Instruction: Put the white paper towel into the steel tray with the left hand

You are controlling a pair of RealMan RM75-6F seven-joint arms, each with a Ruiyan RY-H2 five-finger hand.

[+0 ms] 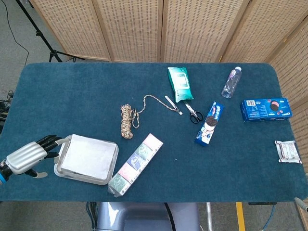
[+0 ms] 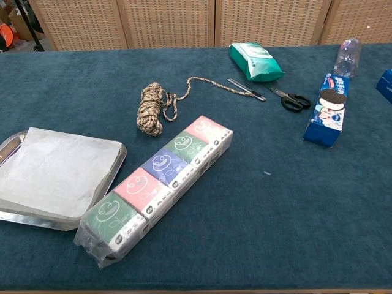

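White paper towel [image 1: 88, 155] lying flat inside steel tray [image 1: 111, 161]; left hand [image 1: 28, 157] just beside the tray, fingers apart, empty.

Setting: staged lab or studio | blue felt-covered table [image 1: 72, 96] | woven wicker folding screens [image 1: 144, 29] behind | black tripod leg [image 1: 36, 33] on grey floor

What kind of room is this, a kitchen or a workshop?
Neither, probably: it looks like a test setup. A blue cloth-covered table holds unrelated goods, woven screens stand behind it, and a tripod leg shows.
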